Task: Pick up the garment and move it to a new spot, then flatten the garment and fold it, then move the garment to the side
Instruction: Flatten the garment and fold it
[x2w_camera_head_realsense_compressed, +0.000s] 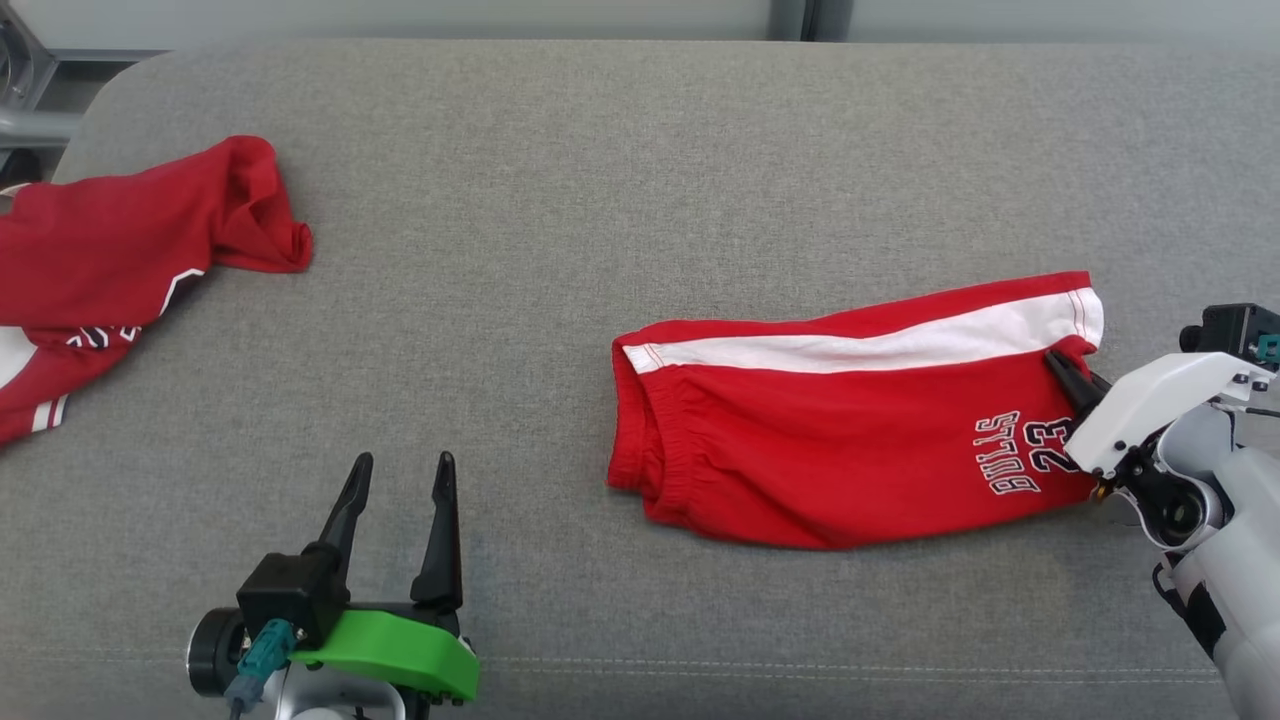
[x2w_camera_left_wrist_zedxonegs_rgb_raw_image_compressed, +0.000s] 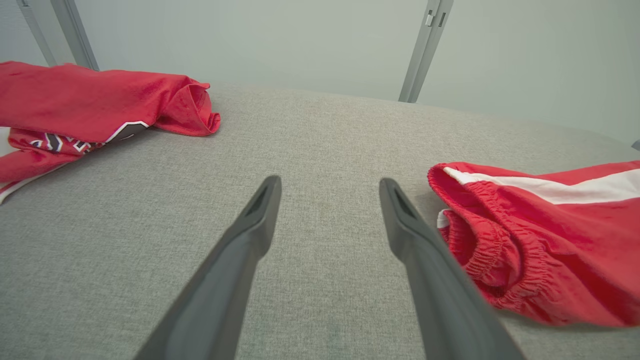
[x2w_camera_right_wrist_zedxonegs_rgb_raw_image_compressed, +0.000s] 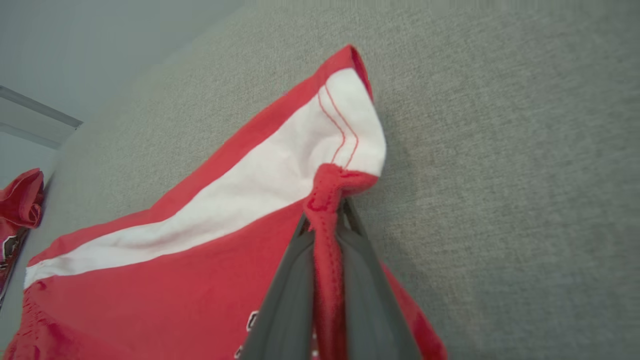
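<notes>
The red basketball shorts with a white side stripe (x2w_camera_head_realsense_compressed: 850, 440) lie right of centre on the grey fabric-covered bench (x2w_camera_head_realsense_compressed: 560, 180), seemingly folded leg over leg already. The right pincer (x2w_camera_head_realsense_compressed: 1065, 368) is clamped on their hem corner; the left pincer (x2w_camera_head_realsense_compressed: 400, 462) stands wide, holding nothing. What seems to remain: carrying them aside, the crumpled red jersey (x2w_camera_head_realsense_compressed: 120, 250) lying well apart

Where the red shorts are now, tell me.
In the head view the red shorts lie on the right half of the grey surface, waistband toward the left end effector, leg hem pinched by the right end effector.
</notes>
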